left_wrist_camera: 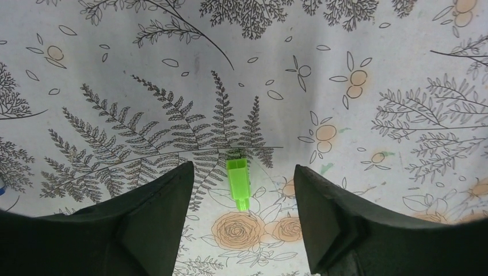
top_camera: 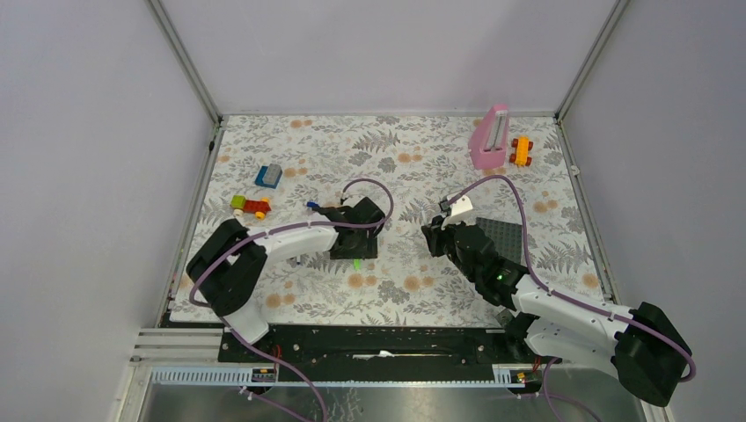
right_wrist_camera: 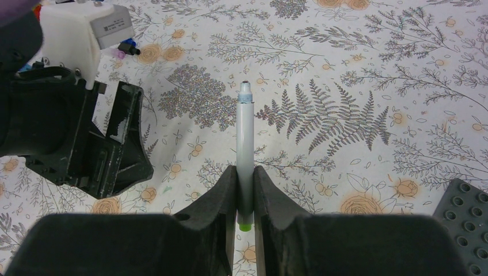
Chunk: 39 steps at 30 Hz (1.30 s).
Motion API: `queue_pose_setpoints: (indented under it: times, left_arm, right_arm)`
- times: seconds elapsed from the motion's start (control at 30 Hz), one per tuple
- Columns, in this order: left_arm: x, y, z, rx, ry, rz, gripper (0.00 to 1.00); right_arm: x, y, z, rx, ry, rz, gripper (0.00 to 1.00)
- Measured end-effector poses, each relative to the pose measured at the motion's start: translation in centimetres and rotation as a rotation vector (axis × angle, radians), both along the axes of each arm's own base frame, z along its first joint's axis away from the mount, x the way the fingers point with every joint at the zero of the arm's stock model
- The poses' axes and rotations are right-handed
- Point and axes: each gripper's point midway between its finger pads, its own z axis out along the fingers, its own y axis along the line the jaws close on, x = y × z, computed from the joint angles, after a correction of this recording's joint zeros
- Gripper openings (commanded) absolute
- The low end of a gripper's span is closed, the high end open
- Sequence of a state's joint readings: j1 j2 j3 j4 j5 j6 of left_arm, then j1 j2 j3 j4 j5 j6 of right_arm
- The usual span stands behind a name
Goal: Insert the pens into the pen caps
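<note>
A bright green pen cap lies on the flowered cloth, squarely in the gap between my left gripper's fingers. Its jaws are open and clear of the cap on both sides. From above, that gripper hangs over the cap left of the middle. My right gripper is shut on a thin white pen. The pen points away from the wrist, and its green end shows behind the fingers. In the top view the right gripper sits right of the middle. A small blue piece lies by the left arm.
The left arm's gripper body fills the left of the right wrist view. A dark grey studded baseplate lies beside the right arm. Toy bricks and a small toy car lie at the left, with a pink object and an orange brick at the back right.
</note>
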State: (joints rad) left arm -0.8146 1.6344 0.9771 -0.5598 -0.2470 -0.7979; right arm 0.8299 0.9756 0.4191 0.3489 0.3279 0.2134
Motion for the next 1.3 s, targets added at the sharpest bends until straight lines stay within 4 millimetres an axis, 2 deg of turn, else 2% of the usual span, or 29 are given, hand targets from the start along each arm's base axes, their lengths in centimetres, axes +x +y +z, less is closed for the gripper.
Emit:
queue_pose_setpoints:
  times: [0.17,0.57,0.8,1.0,1.13,1.3]
  left_arm:
    - [-0.4,0.0,-0.6,0.042,0.018,0.005,0.55]
    - [-1.0,0.1,-1.3,0.066,0.036,0.013,0.35]
    - [-0.8,-0.4,-1.3,0.058,0.033,0.014,0.00]
    - [-0.8,-0.2,-1.2,0.059,0.022,0.017,0.00]
    - [-1.3,0.9,-0.7,0.057,-0.006,0.023,0.00]
    - [-1.2,2.0,1.9,0.011,-0.104,0.027,0.00]
  right_arm:
    - [0.0,0.0,-0.1,-0.001,0.001,0.000,0.00]
    - [0.0,0.0,-0.1,-0.002,0.002,0.000,0.00]
    - [0.0,0.0,-0.1,-0.002,0.002,0.000,0.00]
    - [-0.3,0.5,-0.7,-0.014,0.021,0.035,0.00]
    - [-0.4,1.0,-1.7,-0.041,0.048,0.062,0.00]
    - [-0.4,1.4,-2.0,-0.049,0.059,0.078,0.00]
